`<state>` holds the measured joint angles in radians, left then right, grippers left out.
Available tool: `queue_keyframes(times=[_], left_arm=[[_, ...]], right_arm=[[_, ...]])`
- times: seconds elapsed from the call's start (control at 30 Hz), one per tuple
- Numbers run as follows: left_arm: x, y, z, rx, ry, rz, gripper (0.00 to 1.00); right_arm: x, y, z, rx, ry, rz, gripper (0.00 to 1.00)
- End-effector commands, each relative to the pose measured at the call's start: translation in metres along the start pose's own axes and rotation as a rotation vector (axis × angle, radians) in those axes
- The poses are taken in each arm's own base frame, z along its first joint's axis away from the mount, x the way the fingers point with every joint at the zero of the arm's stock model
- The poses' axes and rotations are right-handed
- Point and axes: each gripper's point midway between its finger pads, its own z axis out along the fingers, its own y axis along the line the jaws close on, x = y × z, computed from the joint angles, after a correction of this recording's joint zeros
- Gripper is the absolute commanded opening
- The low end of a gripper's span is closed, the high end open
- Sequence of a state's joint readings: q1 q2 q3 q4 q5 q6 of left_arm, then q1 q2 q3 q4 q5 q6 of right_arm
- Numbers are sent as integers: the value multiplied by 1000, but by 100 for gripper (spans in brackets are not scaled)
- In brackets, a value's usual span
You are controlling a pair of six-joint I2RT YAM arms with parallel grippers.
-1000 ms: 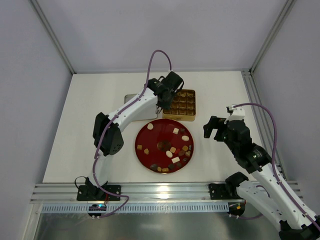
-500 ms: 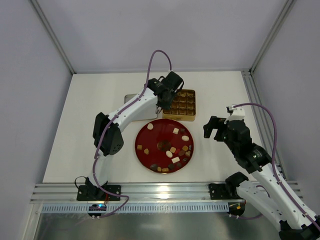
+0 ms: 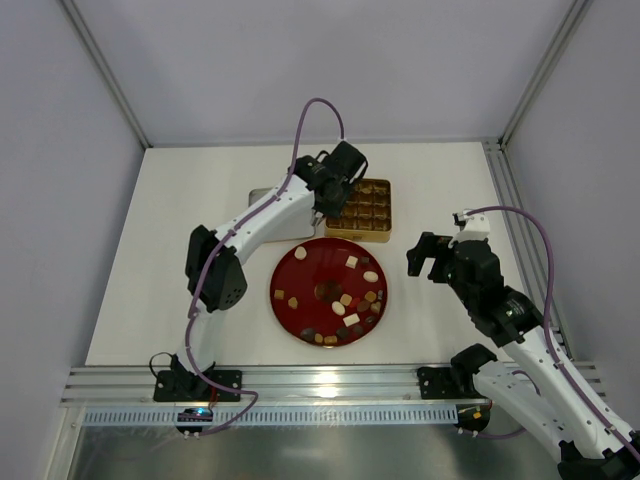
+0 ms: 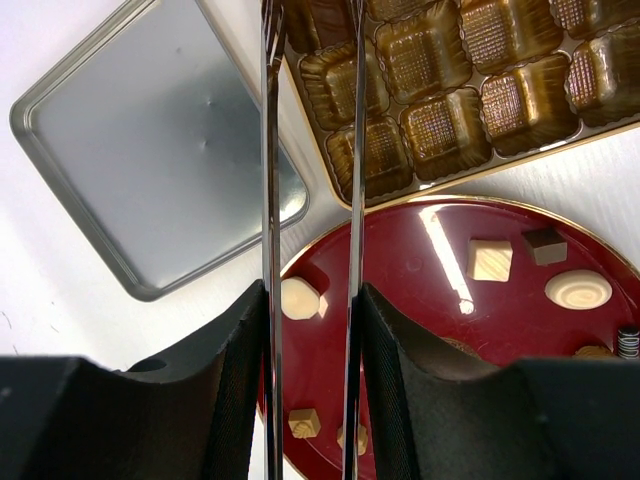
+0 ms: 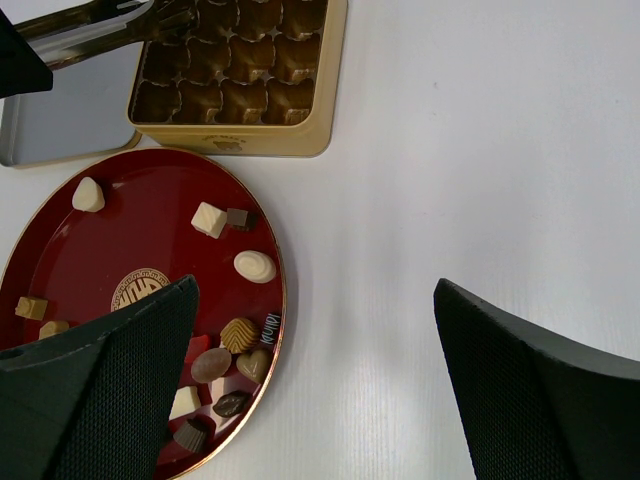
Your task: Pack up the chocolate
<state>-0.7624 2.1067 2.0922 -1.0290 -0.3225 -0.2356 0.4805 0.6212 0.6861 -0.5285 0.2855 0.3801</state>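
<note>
The chocolate [image 3: 345, 300] lies as several small brown and cream pieces on the round red plate [image 3: 296, 300]; a cream piece [image 4: 298, 298] shows between the blades in the left wrist view, and others [image 5: 254, 266] lie on the plate in the right wrist view. Behind the plate stands the square gold tin [image 3: 365, 210], its cells [image 4: 420, 60] looking empty. My left gripper [image 3: 335, 195] [image 4: 312, 300] hangs over the tin's left edge, shut on thin metal tongs [image 4: 270, 150]. The tong tips run out of the top of the left wrist view. My right gripper [image 3: 428, 257] [image 5: 315, 290] stands open above bare table, right of the plate.
A flat silver lid [image 3: 262, 200] [image 4: 150, 150] lies left of the tin, partly under my left arm. Frame posts and walls close off the white table [image 3: 150, 260] at the back and both sides.
</note>
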Motion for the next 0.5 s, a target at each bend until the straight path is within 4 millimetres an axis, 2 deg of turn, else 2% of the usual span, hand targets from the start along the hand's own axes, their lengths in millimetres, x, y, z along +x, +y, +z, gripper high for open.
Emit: queue_keyframes(times=[0.0, 0.27, 0.37, 0.4, 0.43, 0.47], left_arm=[[-36, 14, -39, 8, -141, -37, 40], [-44, 16, -67, 47, -188, -71, 40], [-38, 17, -82, 68, -186, -93, 40], [-30, 18, -81, 69, -166, -97, 40], [-29, 20, -93, 81, -186, -122, 40], [-25, 20, -97, 91, -182, -130, 40]], right_arm=[[-7, 0, -1, 4, -29, 13, 100], [-7, 0, -1, 4, -31, 12, 100], [-7, 0, -2, 4, -31, 12, 100], [-7, 0, -2, 2, -30, 12, 100], [-7, 0, -2, 1, -33, 13, 100], [-7, 0, -2, -2, -33, 13, 100]])
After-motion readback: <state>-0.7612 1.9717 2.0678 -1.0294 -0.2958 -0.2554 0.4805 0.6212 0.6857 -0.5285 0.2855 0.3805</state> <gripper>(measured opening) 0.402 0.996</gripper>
